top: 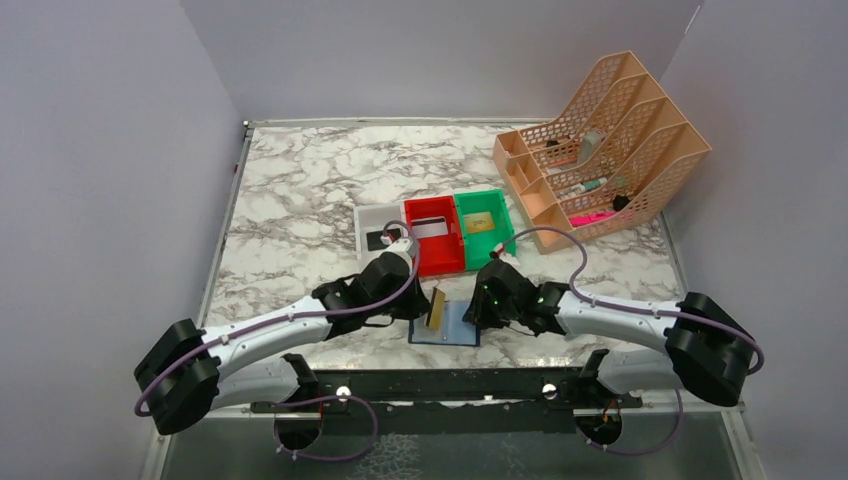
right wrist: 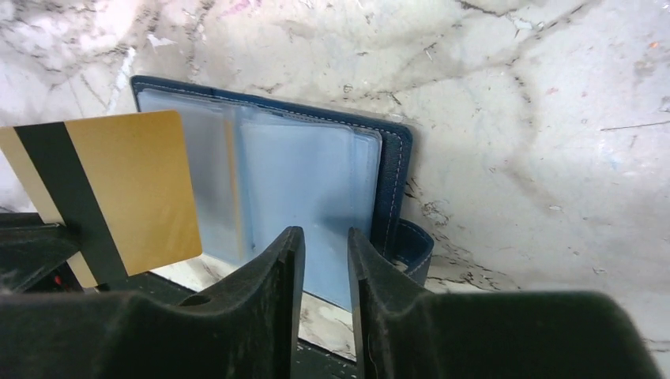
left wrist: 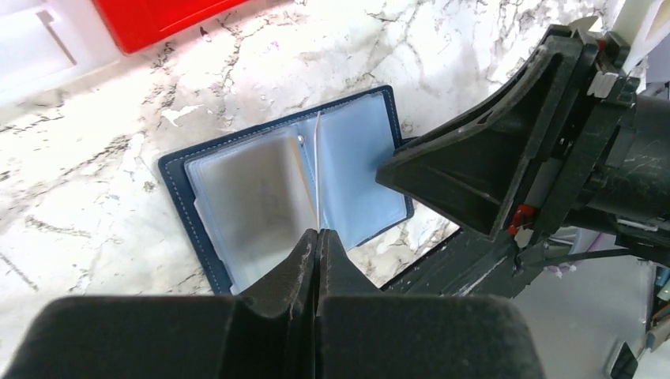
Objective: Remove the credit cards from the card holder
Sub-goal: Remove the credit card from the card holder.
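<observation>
The card holder [top: 452,328] lies open on the marble near the table's front edge, its pale blue sleeves facing up [left wrist: 253,189] [right wrist: 316,174]. A gold credit card [top: 437,308] with a black stripe [right wrist: 118,189] stands on edge over the holder's left half. My left gripper [left wrist: 318,233] is shut on the card's left edge, and in the left wrist view the card shows only as a thin line. My right gripper [right wrist: 325,235] hovers low over the holder's right page [top: 478,305], its jaws a narrow gap apart with nothing between them.
Behind the holder stand a white bin [top: 372,217], a red bin [top: 425,256] and a green bin [top: 500,212], each with a flat item inside. A peach mesh desk organiser [top: 600,150] fills the back right. The arms' black mounting rail [top: 450,385] runs along the near edge.
</observation>
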`<state>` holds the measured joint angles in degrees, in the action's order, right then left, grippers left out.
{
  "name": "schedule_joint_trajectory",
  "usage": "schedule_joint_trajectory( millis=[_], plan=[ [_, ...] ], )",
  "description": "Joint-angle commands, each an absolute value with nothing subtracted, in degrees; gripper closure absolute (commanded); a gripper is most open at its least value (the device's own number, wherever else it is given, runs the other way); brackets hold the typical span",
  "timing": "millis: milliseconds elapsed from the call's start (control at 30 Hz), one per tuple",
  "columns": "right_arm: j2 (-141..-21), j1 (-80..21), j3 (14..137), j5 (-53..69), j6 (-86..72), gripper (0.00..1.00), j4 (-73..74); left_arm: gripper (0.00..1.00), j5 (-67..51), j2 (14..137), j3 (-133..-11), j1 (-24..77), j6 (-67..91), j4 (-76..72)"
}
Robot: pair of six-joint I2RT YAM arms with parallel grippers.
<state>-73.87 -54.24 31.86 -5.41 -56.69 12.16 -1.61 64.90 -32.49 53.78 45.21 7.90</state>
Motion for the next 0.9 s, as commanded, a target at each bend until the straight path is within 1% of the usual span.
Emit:
schedule_joint_trajectory(
  millis=[0, 67, 167, 267, 333, 400, 467, 633, 733, 867],
  plan=[
    [-69.34, -53.79, 33.94, -8.81, -54.35, 0.64, 13.85, 1.00, 1.36, 60.83, -33.80, 53.55, 43.07, 11.19],
    [-66.85, -53.79, 33.54, -10.29, -54.15, 0.56, 12.73, 1.00, 2.14, 59.57, -33.82, 53.54, 42.95, 11.28],
    [-62.89, -53.77, 31.83, -12.37, -53.60, 0.41, 9.82, 1.00, 3.68, 57.68, -34.16, 53.53, 42.80, 11.21],
    [-59.56, -52.61, 30.11, -10.06, -50.65, 0.31, 5.62, 1.00, 3.40, 55.86, -34.16, 53.25, 42.38, 9.34],
    [-58.30, -47.10, 27.78, 0.58, -49.07, 0.31, 0.42, 1.00, 1.29, 54.61, -33.55, 52.34, 42.55, 6.83],
    [-57.48, -40.07, 23.26, 13.32, -51.44, 0.31, -8.09, 1.00, -2.69, 53.51, -32.17, 50.15, 43.67, 3.62],
    [-56.78, -36.42, 18.84, 21.32, -54.27, 0.30, -17.00, 1.00, -8.02, 52.56, -30.49, 46.88, 45.16, 0.48],
    [-58.25, -35.34, 16.87, 29.54, -56.51, 0.29, -26.41, 1.00, -20.92, 50.23, -26.13, 39.56, 49.77, -8.31],
    [-58.79, -35.33, 16.55, 30.86, -58.05, 0.27, -29.79, 1.00, -24.50, 49.87, -23.35, 38.85, 53.16, -13.79],
    [-60.81, -35.33, 16.22, 31.27, -60.63, 0.24, -32.60, 1.00, -26.49, 49.98, -20.24, 38.93, 56.79, -19.96]
  ],
)
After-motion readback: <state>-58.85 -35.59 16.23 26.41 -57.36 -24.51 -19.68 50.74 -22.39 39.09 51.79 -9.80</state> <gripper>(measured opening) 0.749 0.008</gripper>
